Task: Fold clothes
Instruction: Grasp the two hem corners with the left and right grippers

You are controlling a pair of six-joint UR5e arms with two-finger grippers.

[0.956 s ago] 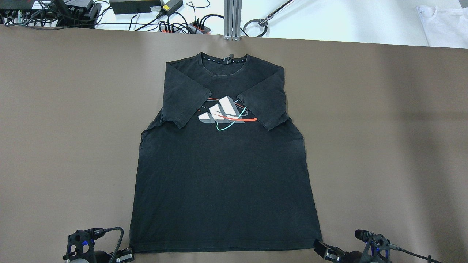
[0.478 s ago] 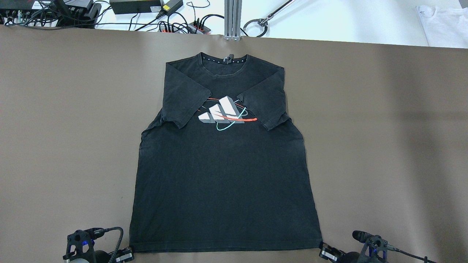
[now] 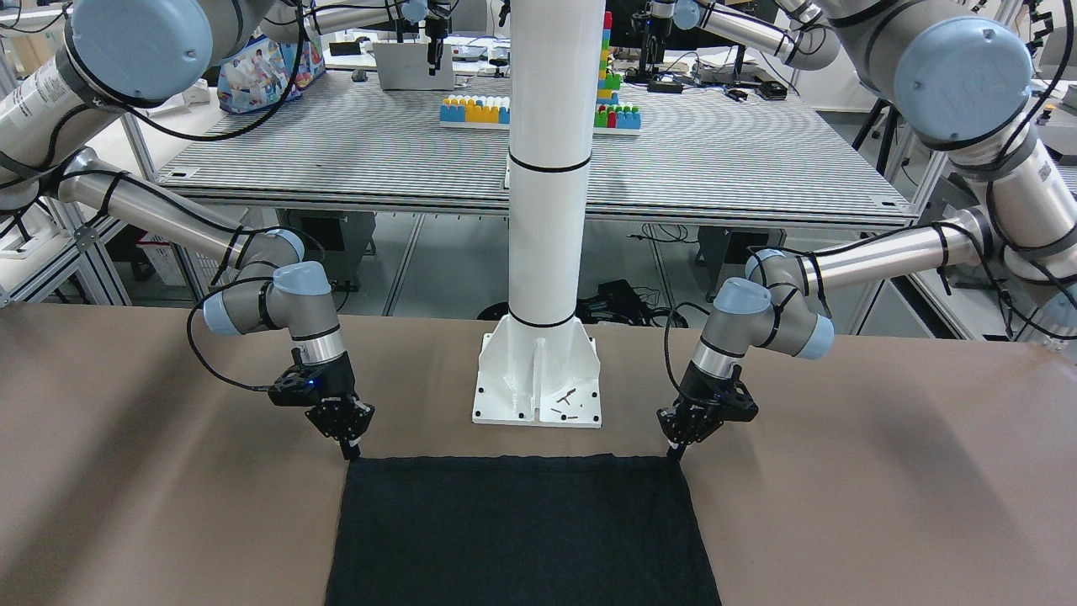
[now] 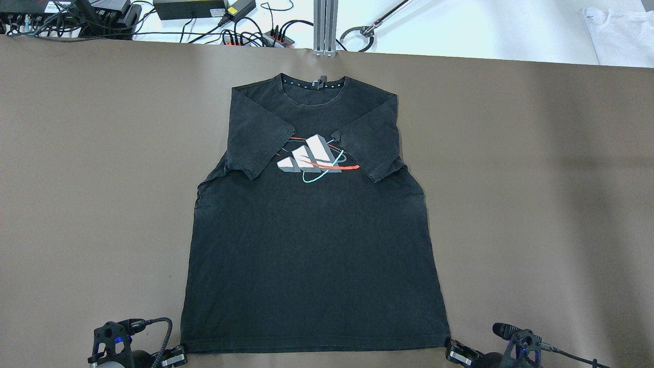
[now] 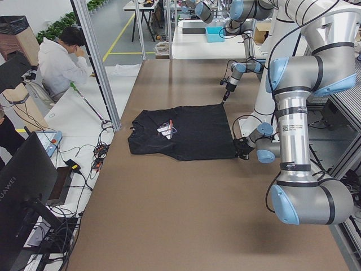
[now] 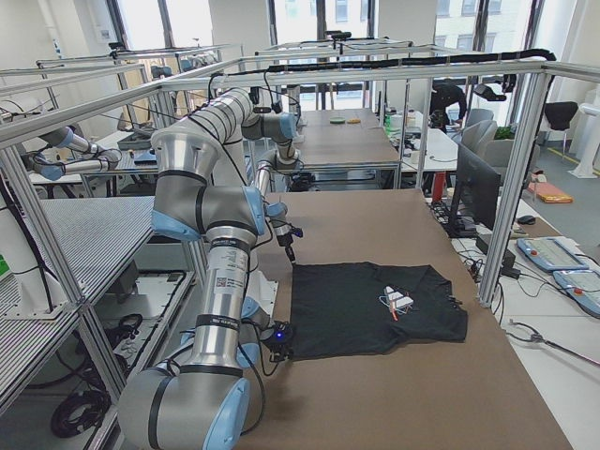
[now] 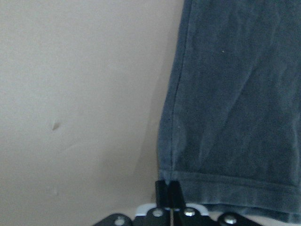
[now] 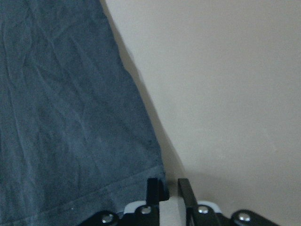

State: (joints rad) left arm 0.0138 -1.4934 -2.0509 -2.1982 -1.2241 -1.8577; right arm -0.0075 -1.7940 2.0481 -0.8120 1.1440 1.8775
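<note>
The clothes are one black T-shirt (image 4: 311, 245) with a white, red and teal chest print. It lies flat on the brown table with both sleeves folded inward and its hem toward me. My left gripper (image 4: 173, 355) sits at the hem's left corner. In the left wrist view its fingers (image 7: 168, 186) are pressed together on the corner of the hem (image 7: 221, 183). My right gripper (image 4: 457, 352) sits at the hem's right corner. Its fingertips (image 8: 170, 184) stand slightly apart, with the shirt corner (image 8: 155, 172) touching the inner finger. Both grippers point down at the table (image 3: 351, 450) (image 3: 673, 452).
The white pillar's base plate (image 3: 538, 379) stands just behind the hem, between my arms. Cables and power bricks (image 4: 204, 15) and an aluminium post (image 4: 324, 25) line the far edge. A white garment (image 4: 618, 36) lies at the far right. A person (image 5: 59, 62) sits beyond the table.
My right gripper stayed still at the hem's right corner. The left gripper and the shirt have not moved.
</note>
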